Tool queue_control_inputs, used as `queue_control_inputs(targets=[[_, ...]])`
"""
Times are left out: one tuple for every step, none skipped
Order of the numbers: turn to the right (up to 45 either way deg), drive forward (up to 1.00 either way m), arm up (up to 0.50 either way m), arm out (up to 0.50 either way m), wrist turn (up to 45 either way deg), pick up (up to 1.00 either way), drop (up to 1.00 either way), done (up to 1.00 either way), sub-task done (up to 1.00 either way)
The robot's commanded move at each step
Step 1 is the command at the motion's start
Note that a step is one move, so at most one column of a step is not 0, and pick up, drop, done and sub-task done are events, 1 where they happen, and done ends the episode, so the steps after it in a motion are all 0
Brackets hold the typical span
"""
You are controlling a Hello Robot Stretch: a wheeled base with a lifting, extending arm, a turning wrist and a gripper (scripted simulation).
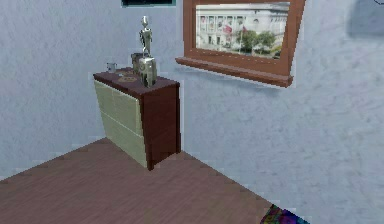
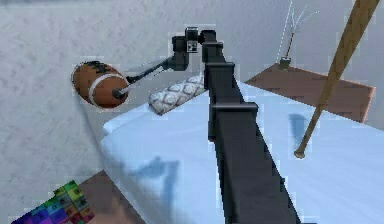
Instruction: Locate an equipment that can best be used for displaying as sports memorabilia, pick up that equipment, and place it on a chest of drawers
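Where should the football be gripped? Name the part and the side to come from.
Probably the tapered end by the white stripe, from the arm side view's right: the football points that end toward the claw, and the taper is slimmer than its fat middle.

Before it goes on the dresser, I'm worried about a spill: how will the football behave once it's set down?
The football is oval with tapered ends, so it will likely wobble or roll rather than sit still. The dresser top also carries a statue, so a rolling ball might knock it.
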Motion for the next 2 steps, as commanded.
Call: queue_control_inputs(targets=[[0.0, 0.0, 0.0, 0.0, -45.0, 0.0, 0.0, 0.0, 0.0], [0.0, 0.0, 0.0, 0.0, -3.0, 0.0, 0.0, 0.0, 0.0]])
